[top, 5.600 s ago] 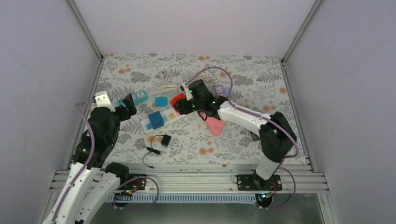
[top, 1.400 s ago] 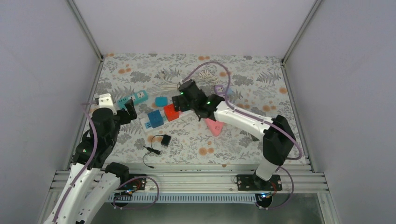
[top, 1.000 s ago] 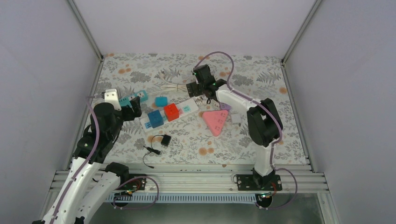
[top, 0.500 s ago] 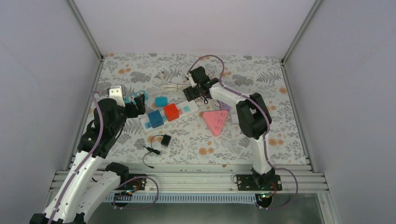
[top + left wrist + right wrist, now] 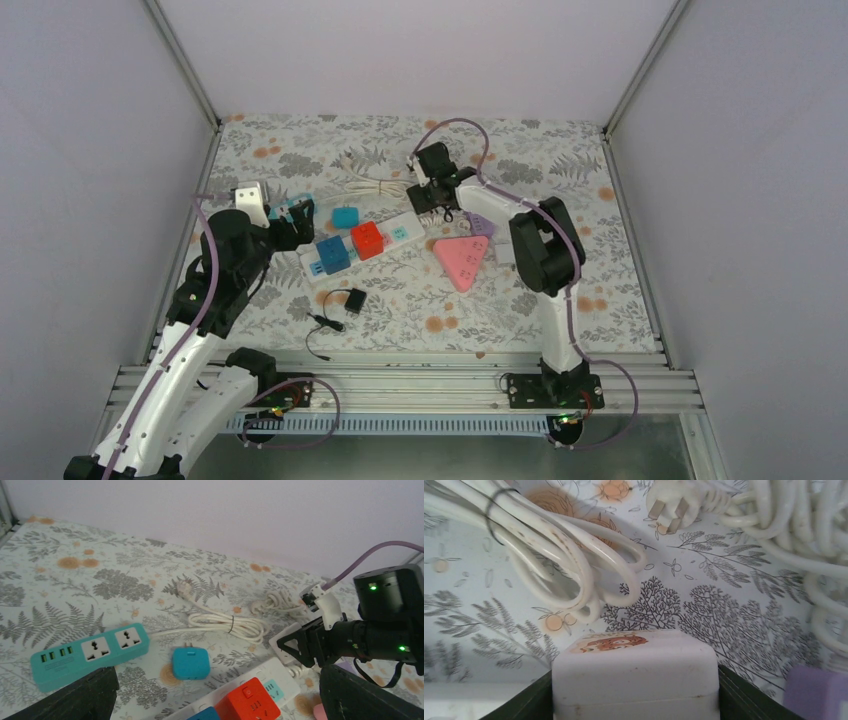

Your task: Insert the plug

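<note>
step (right hand (image 5: 432, 195)): judged to be picking up the white plug block (image 5: 634, 680). Grip it firmly and lift straight up without twisting.
risk: the pins are hidden under the block, so whether they sit in a socket can't be checked here. A skewed lift could shove the white power strip (image 5: 405, 228) sideways.
right hand grip: fingers (image 5: 531, 702) pressed against both sides of the plug block, pinching it; touching nothing else.
plug place: at the far right end of the white power strip, over it or just past it. Can't tell if it is in a socket.
left hand (image 5: 288, 228): spread wide and holding nothing, hovering off the strip's left end. It could brace the strip during the lift.
on the strip: blue cube adapter (image 5: 333, 255) near its left end, red cube adapter (image 5: 247, 706) about its middle.
behind the strip: coiled white cable (image 5: 574, 565) and loose two-pin plug (image 5: 671, 505) just behind its right end. Teal adapter (image 5: 190, 662) is behind its middle, teal power strip (image 5: 90, 652) behind its left end.
right of the strip: purple adapter (image 5: 816, 690) just beside its right end; pink triangular socket block (image 5: 460, 258) in front of that end.
surface (image 5: 560, 170): floral cloth under all of it.
</note>
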`<state>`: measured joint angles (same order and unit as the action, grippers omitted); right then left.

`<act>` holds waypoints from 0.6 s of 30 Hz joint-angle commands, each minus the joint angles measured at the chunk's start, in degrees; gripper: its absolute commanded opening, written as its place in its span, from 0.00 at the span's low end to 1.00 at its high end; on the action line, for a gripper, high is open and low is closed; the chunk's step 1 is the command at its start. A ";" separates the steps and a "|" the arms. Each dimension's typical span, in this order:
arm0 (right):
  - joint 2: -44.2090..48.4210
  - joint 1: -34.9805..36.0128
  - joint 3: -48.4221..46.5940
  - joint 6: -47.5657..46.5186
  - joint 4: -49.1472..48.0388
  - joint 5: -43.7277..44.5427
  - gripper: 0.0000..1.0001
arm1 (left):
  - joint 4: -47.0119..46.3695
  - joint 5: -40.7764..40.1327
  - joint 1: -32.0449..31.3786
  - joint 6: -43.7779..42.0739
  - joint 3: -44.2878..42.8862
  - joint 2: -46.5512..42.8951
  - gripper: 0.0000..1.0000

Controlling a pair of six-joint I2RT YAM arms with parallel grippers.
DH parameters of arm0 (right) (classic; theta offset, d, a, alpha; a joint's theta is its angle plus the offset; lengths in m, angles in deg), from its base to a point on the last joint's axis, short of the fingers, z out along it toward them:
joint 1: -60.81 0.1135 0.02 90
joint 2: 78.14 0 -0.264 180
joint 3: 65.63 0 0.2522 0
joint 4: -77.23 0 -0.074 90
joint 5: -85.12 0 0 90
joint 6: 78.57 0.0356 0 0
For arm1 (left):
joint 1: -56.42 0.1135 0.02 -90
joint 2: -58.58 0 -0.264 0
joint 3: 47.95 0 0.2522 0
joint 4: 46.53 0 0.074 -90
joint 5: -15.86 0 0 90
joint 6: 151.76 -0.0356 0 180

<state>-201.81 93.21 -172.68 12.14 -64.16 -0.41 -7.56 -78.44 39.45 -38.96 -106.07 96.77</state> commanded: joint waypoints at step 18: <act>54.78 1.00 43.80 40.86 -43.54 -26.30 0.52 | -26.15 30.15 -1.26 5.91 6.43 -1.34 1.00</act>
<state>-154.17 93.47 -138.09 37.16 -91.92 -17.55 -22.92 -58.81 39.14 -36.38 -102.07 96.53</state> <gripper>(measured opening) 0.635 0.999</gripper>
